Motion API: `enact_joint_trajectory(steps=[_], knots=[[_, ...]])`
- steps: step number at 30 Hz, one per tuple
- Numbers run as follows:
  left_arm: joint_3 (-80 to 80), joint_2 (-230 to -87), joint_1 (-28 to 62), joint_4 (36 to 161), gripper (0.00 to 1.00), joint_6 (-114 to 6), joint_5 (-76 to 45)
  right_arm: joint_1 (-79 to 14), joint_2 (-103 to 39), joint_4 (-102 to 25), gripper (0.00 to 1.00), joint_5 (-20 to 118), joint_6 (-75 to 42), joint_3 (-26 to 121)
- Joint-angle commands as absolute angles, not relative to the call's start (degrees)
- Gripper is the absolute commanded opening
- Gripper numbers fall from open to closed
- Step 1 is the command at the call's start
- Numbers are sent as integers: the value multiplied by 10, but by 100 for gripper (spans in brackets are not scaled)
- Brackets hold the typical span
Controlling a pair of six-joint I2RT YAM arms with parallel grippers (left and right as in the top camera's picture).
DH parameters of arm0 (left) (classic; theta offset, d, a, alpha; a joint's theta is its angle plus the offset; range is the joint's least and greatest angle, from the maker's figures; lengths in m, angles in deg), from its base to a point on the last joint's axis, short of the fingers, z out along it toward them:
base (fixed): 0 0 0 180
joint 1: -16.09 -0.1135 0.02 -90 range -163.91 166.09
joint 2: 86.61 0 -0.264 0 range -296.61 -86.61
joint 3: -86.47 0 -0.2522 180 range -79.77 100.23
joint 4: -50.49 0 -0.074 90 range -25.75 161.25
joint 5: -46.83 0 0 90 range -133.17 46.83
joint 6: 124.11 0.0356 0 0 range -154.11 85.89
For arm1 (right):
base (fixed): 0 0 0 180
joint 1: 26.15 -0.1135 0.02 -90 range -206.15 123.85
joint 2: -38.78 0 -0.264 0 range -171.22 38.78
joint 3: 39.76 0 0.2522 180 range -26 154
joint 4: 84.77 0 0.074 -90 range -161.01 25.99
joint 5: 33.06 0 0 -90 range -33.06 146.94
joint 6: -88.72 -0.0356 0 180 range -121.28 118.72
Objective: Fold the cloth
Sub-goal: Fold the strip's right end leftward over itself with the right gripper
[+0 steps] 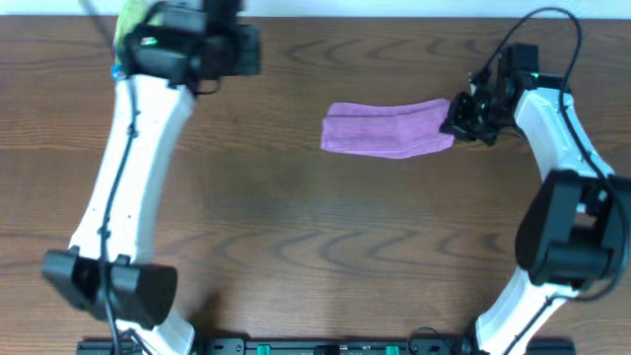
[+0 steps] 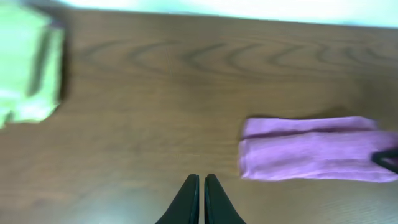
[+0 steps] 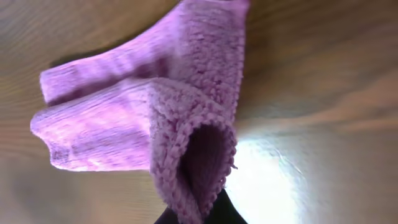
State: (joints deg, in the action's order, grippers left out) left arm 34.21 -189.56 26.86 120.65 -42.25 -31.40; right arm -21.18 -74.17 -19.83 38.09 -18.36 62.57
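Note:
The purple cloth (image 1: 386, 129) lies folded into a long band at the back middle of the wooden table. It also shows in the left wrist view (image 2: 311, 149) and close up in the right wrist view (image 3: 155, 118). My right gripper (image 1: 461, 120) is shut on the cloth's right end, and the edge curls up between the fingers (image 3: 198, 211). My left gripper (image 2: 200, 184) is shut and empty, above bare wood well left of the cloth; in the overhead view it is at the back left (image 1: 246, 49).
A green cloth (image 2: 28, 65) lies at the back left corner of the table, partly under my left arm in the overhead view (image 1: 131, 22). The table's far edge (image 2: 249, 11) runs just behind the green cloth.

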Motion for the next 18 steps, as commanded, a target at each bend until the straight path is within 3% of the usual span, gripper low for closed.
enact_joint_trajectory(steps=[1,9,18], knots=[[341,-1868,246,1230,6,-431,-315,-261,-717,-191,2,523,-216,636],[341,-1819,233,1260,6,-424,-315,-374,-718,-196,1,692,-251,636],[341,-1818,232,1276,6,-409,-315,-418,-760,-274,1,693,-256,636]])
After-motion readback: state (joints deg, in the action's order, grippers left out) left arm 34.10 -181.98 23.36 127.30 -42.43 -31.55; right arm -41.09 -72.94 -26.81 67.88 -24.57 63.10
